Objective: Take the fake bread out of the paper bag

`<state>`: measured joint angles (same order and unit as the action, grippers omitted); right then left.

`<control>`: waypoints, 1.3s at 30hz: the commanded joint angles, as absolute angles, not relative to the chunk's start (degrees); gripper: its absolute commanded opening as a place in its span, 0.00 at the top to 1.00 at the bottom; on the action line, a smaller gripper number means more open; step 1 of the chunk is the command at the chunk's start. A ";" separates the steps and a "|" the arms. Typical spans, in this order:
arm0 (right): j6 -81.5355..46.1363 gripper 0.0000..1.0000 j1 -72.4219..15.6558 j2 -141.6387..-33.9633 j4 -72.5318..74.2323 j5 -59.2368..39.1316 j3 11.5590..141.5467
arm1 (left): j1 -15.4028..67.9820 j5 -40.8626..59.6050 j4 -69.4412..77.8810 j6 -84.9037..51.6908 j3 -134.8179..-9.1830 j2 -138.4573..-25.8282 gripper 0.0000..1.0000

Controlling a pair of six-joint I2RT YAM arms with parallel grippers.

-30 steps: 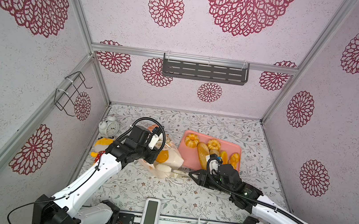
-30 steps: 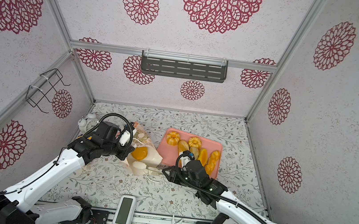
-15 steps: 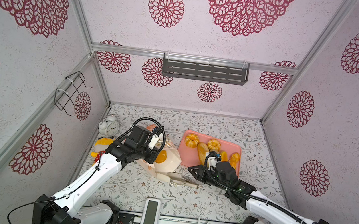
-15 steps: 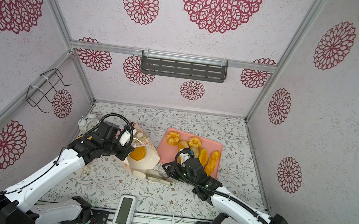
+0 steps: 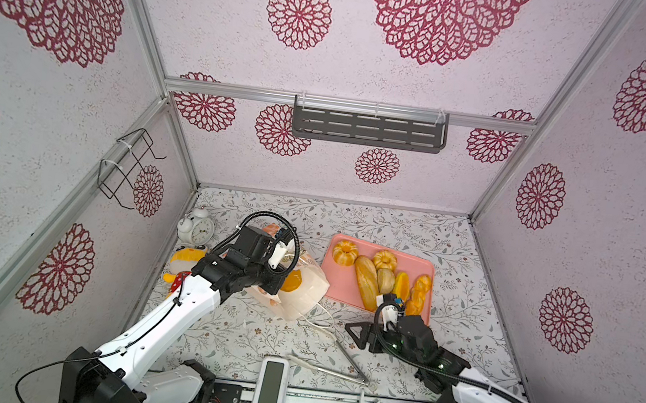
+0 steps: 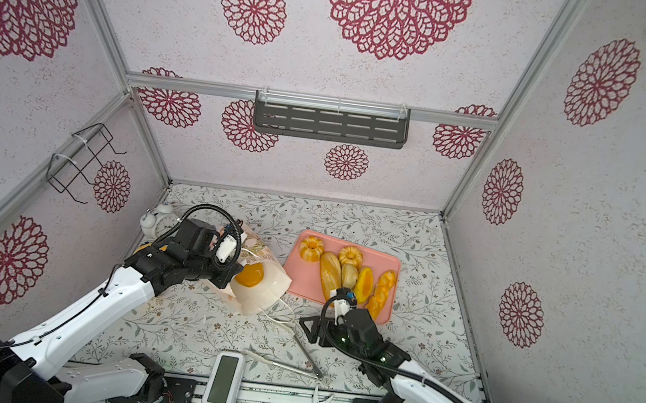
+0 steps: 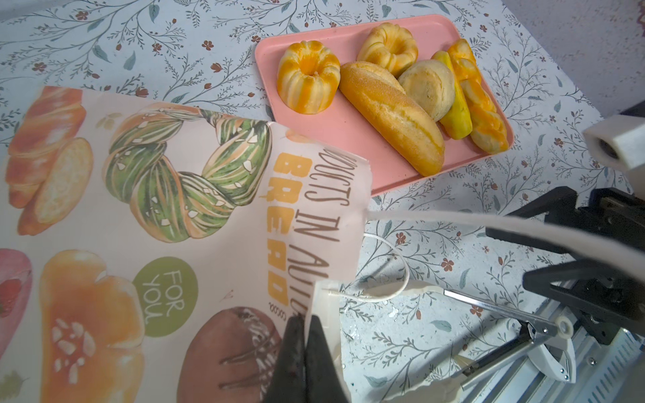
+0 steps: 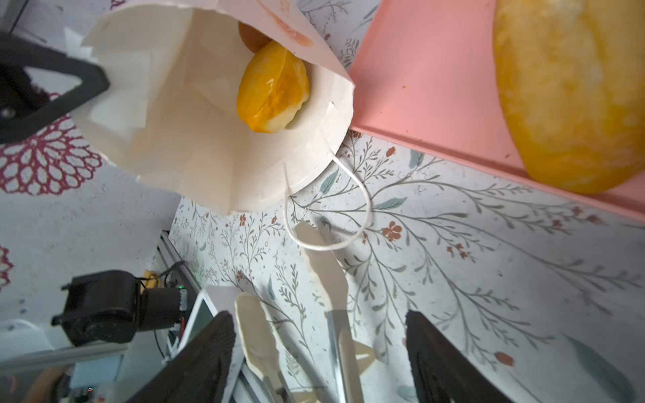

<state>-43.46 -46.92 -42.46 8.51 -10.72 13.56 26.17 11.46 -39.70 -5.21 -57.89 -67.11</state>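
Just beside the pink tray [image 5: 340, 286] [image 6: 303, 277] [image 7: 349, 132] [image 8: 419, 69], on its side toward the left arm: the paper bag [image 5: 303, 294] [image 6: 259, 297] [image 7: 139, 174] [image 8: 174, 122], tipped over onto the table, mouth gaping toward the tray's near corner. Holds an orange-yellow roll [image 5: 291, 281] [image 6: 249, 275] [image 8: 272, 87] of fake bread just inside that mouth, resting on the lower inner wall, with a browner piece half hidden behind it. On the tray itself, six more pieces of fake bread [image 5: 366, 281] [image 6: 330, 274] [image 7: 391, 118]: two fluted ring buns along the far edge, then a long baguette, a round bun and two slim rolls packed side by side. At the part of the bag's mouth farther from the tray, the left gripper [image 7: 303, 324], fingers pressed together on a fold of the paper rim. Just off the tray's near edge, the right gripper [image 5: 363, 335] [image 8: 317, 315], jaws spread wide. Grips nothing. On the table off that same near edge, below the spread jaws in the right wrist view: metal tongs [image 5: 339, 361] [image 6: 293, 360] [image 7: 506, 314] [image 8: 324, 272] with white tips, the loop of the bag's white cord handle [image 8: 364, 216] lying across one tip.
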 commanded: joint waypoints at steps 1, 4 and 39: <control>-31.07 0.10 -46.78 -33.19 4.17 -10.24 12.90 | 26.66 11.23 -38.61 -5.58 -58.80 -67.92 1.00; -26.54 0.05 -47.45 -30.39 -2.36 -13.33 12.65 | 26.94 11.25 -37.98 -6.08 -58.88 -68.37 1.00; -10.34 0.02 -83.58 -69.91 39.91 24.87 5.91 | 27.27 11.18 -38.23 -4.04 -58.51 -68.47 1.00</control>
<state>-13.47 -83.31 -68.27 32.03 22.96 5.43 26.89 10.79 -38.41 -4.47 -57.91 -68.45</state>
